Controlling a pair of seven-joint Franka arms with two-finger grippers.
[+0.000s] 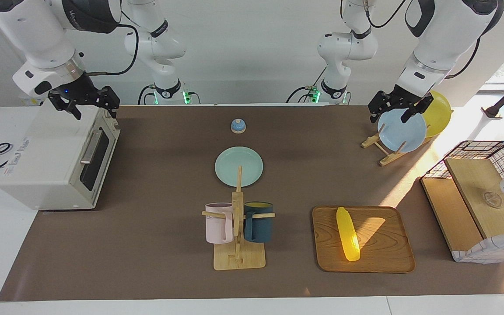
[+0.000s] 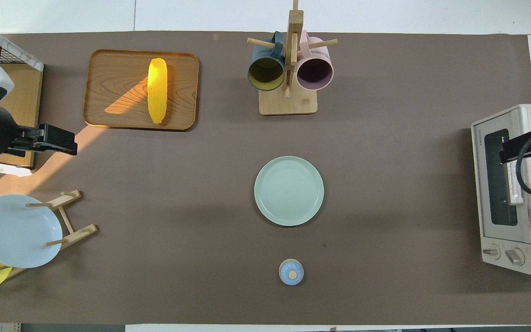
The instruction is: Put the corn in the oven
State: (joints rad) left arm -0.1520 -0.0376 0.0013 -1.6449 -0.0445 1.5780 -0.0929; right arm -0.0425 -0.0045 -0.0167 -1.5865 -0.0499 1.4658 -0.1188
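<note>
The yellow corn [image 1: 348, 234] lies on a wooden tray [image 1: 383, 258], toward the left arm's end of the table and farther from the robots than the plate rack. It also shows in the overhead view [image 2: 157, 90]. The white oven [image 1: 46, 162] stands at the right arm's end with its glass door shut; it shows in the overhead view too [image 2: 514, 258]. My right gripper [image 1: 94, 114] hangs open and empty over the oven's top edge [image 2: 507, 152]. My left gripper [image 1: 391, 114] is raised, open and empty, over the plate rack's end of the table [image 2: 69, 145].
A mug rack [image 1: 239, 258] with a pink and a dark blue mug stands mid-table. A green plate [image 1: 239, 166] and a small blue knobbed lid [image 1: 238, 126] lie nearer the robots. A plate rack [image 1: 387, 153] holds blue and yellow plates. A wooden crate [image 1: 475, 205] stands beside the tray.
</note>
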